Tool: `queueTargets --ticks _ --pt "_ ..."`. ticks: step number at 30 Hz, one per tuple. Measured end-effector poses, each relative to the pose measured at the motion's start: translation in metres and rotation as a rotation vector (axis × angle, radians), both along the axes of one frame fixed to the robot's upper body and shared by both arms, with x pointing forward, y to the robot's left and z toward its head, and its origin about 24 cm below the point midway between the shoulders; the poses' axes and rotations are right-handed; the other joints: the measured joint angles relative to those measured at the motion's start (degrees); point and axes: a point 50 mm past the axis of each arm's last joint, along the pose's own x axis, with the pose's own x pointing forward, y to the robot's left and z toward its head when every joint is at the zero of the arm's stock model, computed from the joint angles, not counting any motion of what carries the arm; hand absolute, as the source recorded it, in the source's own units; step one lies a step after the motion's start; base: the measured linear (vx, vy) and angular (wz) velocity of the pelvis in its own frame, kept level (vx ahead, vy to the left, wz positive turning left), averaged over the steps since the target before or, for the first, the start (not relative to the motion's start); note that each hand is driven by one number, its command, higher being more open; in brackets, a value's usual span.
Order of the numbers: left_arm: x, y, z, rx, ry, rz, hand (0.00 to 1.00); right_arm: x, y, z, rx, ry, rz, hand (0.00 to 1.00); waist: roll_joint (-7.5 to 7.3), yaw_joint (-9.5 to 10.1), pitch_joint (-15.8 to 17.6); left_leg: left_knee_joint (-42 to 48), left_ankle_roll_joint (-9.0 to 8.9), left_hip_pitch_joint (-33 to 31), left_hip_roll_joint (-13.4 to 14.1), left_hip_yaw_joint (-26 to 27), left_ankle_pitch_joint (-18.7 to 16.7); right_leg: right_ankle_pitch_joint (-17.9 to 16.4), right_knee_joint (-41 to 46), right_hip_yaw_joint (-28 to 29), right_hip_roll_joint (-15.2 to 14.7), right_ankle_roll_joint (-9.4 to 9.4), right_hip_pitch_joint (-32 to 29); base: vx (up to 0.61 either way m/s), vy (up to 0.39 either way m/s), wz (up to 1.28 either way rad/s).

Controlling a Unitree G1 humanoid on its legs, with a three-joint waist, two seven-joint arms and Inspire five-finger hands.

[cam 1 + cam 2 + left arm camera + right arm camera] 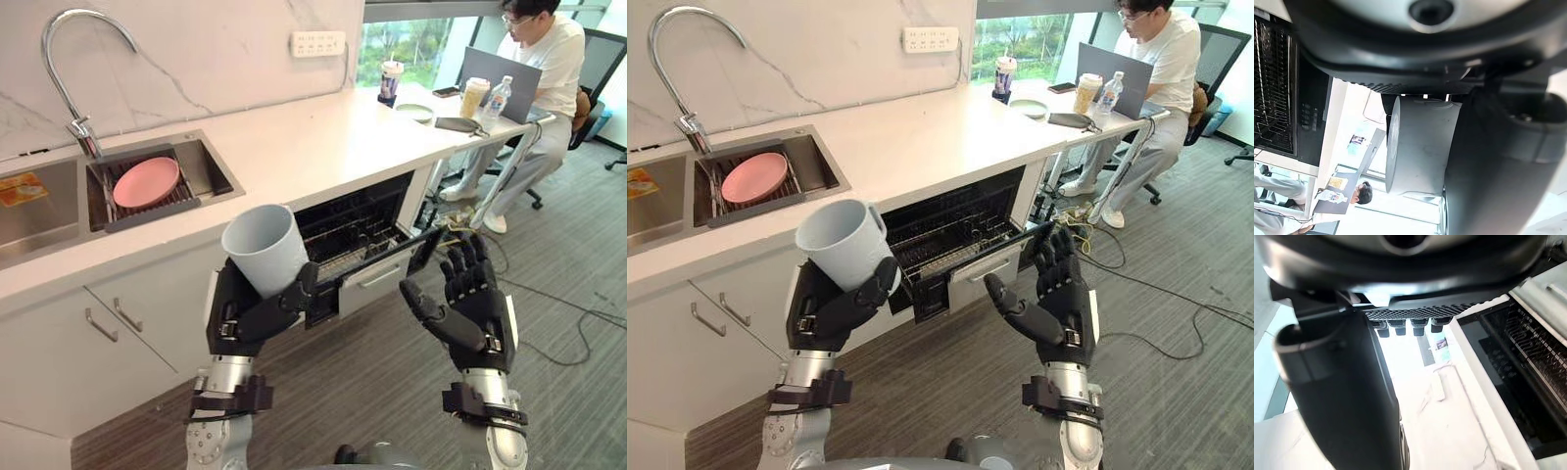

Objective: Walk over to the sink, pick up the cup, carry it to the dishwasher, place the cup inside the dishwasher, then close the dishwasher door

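Cup tilted, mouth up-left, in left hand

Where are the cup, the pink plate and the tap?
cup (269,264): left eye view, its outer wall.
pink plate (146,182): left eye view, its centre.
tap (84,132): left eye view, its lower body.

Marble wall, white counter, wood floor (greyish), bright window
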Motion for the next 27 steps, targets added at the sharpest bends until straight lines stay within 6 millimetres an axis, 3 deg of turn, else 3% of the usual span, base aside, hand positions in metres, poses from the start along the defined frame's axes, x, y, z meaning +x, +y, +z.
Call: queueTargets --ticks 2,3,5,6,7,9,12,18,21,22,24,25,27 --pt "0.0 0.0 -0.001 0.0 0.004 0.003 0.0 0.001 -0.004 0.003 -0.019 -0.014 0.003 1.0 -0.1 0.91 0.1 2.8 0.33 -5.4 1.2 0.4 -3.5 0.0 -2.9 -0.3 -0.1 0.06 3.1 0.2 0.007 0.15" --pt "0.0 0.001 -0.002 0.003 0.009 0.007 0.0 0.001 -0.007 0.003 -0.027 -0.014 -0.002 1.0 -0.18 1.54 0.1 -1.7 0.99 -7.7 1.1 1.3 -6.1 0.2 -4.6 -0.3 -0.5 0.04 4.7 0.25 0.028 0.07" --pt "0.0 0.004 -0.008 0.013 0.033 0.019 0.0 0.004 -0.012 0.0 -0.022 -0.006 0.007 1.0 -0.54 2.02 -0.3 -17.6 1.26 -8.5 -1.7 1.9 -6.8 0.7 -6.1 -0.2 -2.6 1.18 5.6 0.28 0.084 0.01" --pt "0.0 0.005 -0.011 0.01 0.045 0.029 0.0 0.007 -0.016 -0.001 -0.03 -0.003 0.009 1.0 -0.32 1.98 -0.5 -26.6 0.73 -8.5 -3.5 1.5 -5.7 1.3 -6.5 -0.1 -3.7 2.69 5.6 0.27 0.128 -0.06" --pt "0.001 0.006 -0.014 0.011 0.06 0.039 0.0 0.01 -0.021 -0.004 -0.04 0.014 0.015 1.0 -0.12 2.18 -0.7 -35.8 -0.17 -7.5 -5.6 0.9 1.1 1.7 -6.9 0.7 -4.9 4.1 6.2 0.25 0.115 -0.16" --pt "0.001 0.008 -0.015 0.006 0.069 0.057 0.0 0.012 -0.024 -0.011 -0.038 0.053 0.031 1.0 0.25 2.34 -1.3 -42.9 -0.84 -4.4 -7.8 1.4 8.8 1.9 -8.6 2.1 -6.1 5.98 7.1 0.32 0.158 -0.21" --pt "0.008 0.01 -0.011 0.023 0.05 0.063 0.0 0.013 -0.017 -0.012 -0.007 0.052 0.052 1.0 -1.07 1.88 -1.9 -46.6 0.11 -2.8 -10.3 2.0 8.9 2.9 -10.5 2.5 -8.0 7.44 7.6 0.29 0.167 0.0" --pt "0.016 0.007 -0.007 0.058 0.049 0.063 0.0 0.014 -0.006 -0.005 0.044 0.008 0.084 1.0 -1.8 1.92 -2.5 -50.6 1.48 0.9 -12.6 0.6 8.4 3.6 -9.9 1.4 -9.7 8.91 10.0 0.14 0.089 0.16" --pt "0.017 0.005 -0.008 0.08 0.055 0.056 0.0 0.014 -0.007 -0.006 0.041 0.011 0.076 1.0 -1.83 1.76 -2.3 -49.8 2.36 0.9 -12.9 -0.6 7.6 2.0 1.9 0.7 -12.0 10.64 5.4 0.06 0.092 0.26" --pt "0.018 0.005 -0.009 0.106 0.056 0.062 0.0 0.015 -0.007 -0.005 0.042 0.005 0.08 1.0 -2.17 1.77 -1.9 -49.4 2.84 1.6 -13.2 -0.9 7.2 1.7 9.6 0.9 -13.6 10.25 2.5 0.05 0.107 0.13" --pt "0.02 0.007 -0.01 0.142 0.063 0.083 0.0 0.017 -0.003 -0.004 0.047 -0.002 0.098 1.0 -2.95 1.36 -0.9 -48.6 3.49 3.2 -13.5 -1.3 6.4 0.2 17.0 1.8 -15.5 9.09 0.1 0.03 0.063 0.13" --pt "0.02 0.008 -0.011 0.155 0.069 0.093 0.0 0.017 -0.001 -0.004 0.047 -0.004 0.109 1.0 -3.05 1.17 -1.1 -48.4 3.49 3.2 -13.5 -1.5 6.2 -0.9 16.5 2.2 -15.6 9.18 -0.1 0.02 0.039 0.13" --pt "0.024 0.009 -0.009 0.203 0.059 0.133 0.0 0.022 0.006 0.0 0.045 -0.034 0.156 1.0 -4.28 0.96 -1.1 -46.3 2.97 1.7 -13.4 -1.5 5.3 -1.0 7.0 4.4 -14.8 9.01 -0.5 0.0 0.0 0.0"
